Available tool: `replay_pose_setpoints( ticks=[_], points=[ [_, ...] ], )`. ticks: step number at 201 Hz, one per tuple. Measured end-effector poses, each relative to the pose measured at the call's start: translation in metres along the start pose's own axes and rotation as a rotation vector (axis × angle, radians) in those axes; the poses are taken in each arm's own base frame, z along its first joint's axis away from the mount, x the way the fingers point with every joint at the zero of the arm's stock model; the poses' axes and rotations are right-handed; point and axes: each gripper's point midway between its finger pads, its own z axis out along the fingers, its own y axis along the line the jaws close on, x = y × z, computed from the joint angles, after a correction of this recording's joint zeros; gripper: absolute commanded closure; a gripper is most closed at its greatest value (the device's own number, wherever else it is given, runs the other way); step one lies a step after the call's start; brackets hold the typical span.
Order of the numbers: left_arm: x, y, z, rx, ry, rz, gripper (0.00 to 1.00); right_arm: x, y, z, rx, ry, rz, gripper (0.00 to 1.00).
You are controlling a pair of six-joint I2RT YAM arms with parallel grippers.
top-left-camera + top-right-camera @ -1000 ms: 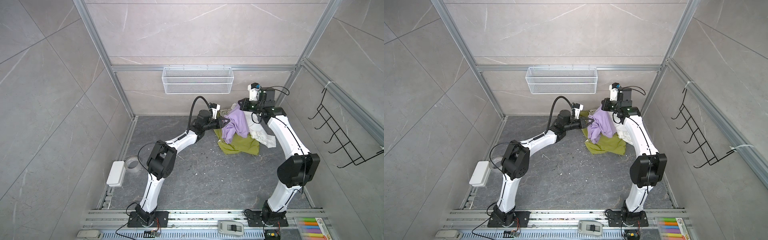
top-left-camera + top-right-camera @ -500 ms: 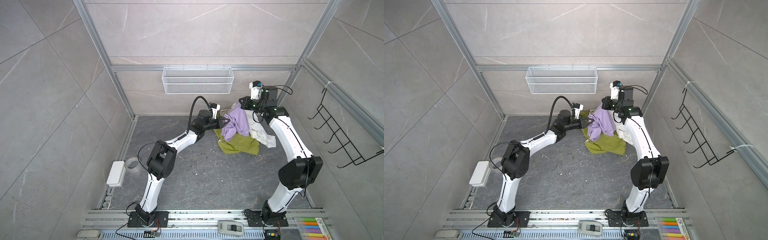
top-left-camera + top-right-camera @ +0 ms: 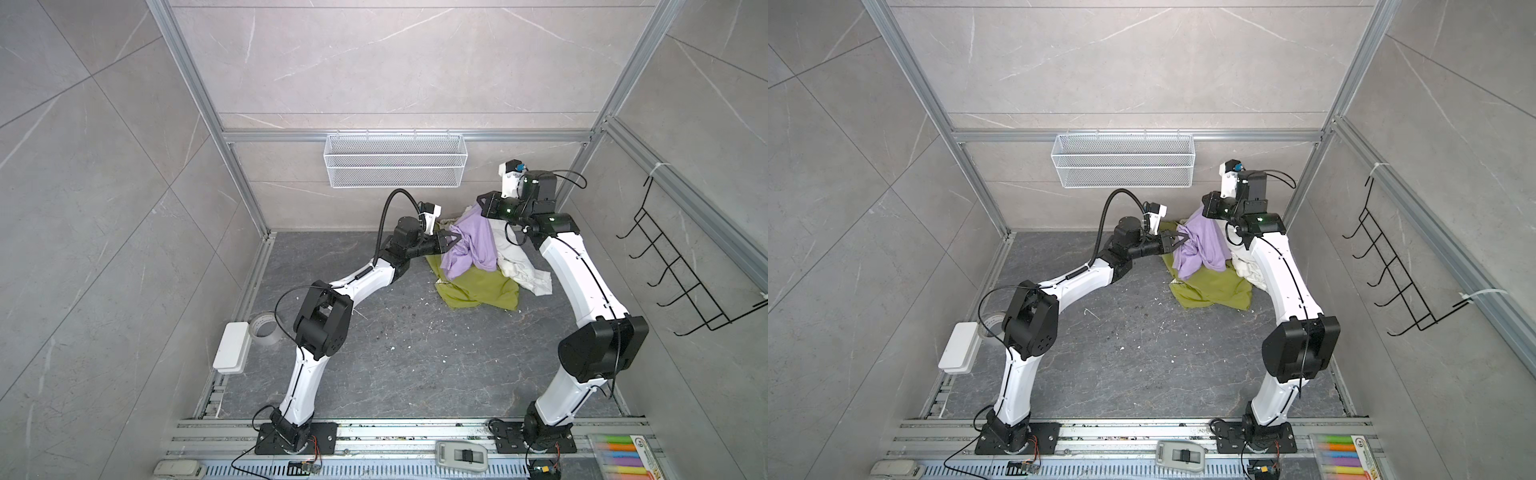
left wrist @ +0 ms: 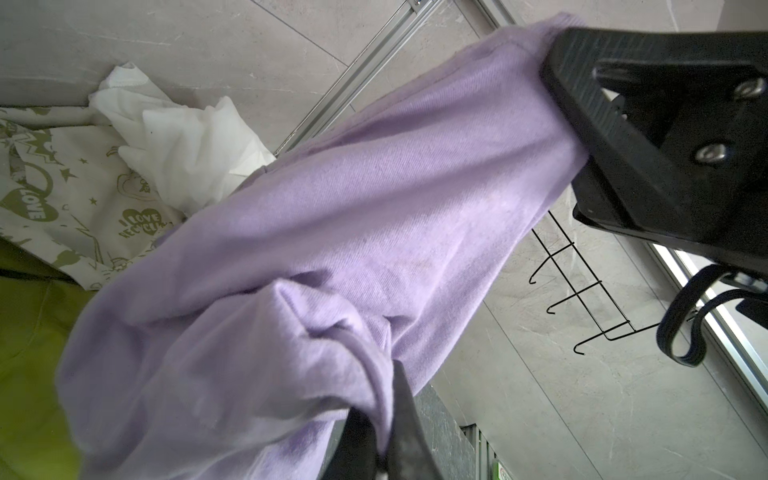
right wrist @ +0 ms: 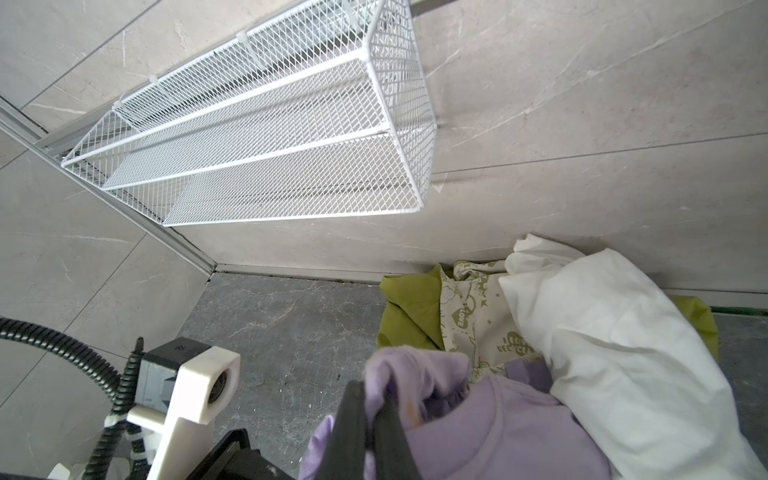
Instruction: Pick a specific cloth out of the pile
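Far right: left gripper [image 3: 456, 240], right gripper [image 3: 483, 204] pinched tight on lavender cloth [image 3: 473, 249]; we should lift evenly, clear of olive-green cloth [image 3: 478, 293].

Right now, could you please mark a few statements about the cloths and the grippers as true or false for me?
1. The left gripper and the right gripper are both shut on the lavender cloth. True.
2. The lavender cloth lies in the wire basket. False: it hangs between the grippers, above the pile.
3. The olive-green cloth lies on the floor beneath the lavender cloth. True.
4. The right gripper holds the white cloth. False: the white cloth lies in the pile, ungripped.
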Motion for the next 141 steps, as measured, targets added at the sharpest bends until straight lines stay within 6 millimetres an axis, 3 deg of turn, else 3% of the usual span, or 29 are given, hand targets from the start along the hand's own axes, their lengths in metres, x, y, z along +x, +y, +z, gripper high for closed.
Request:
replay_pose_setpoints(
  ticks=[141],
  points=[
    [-0.005,-0.010,0.002,0.017,-0.009,0.021,1.00,-0.015,0.020,-0.015,-0.031,-0.043,-0.023,1.00]
  ],
)
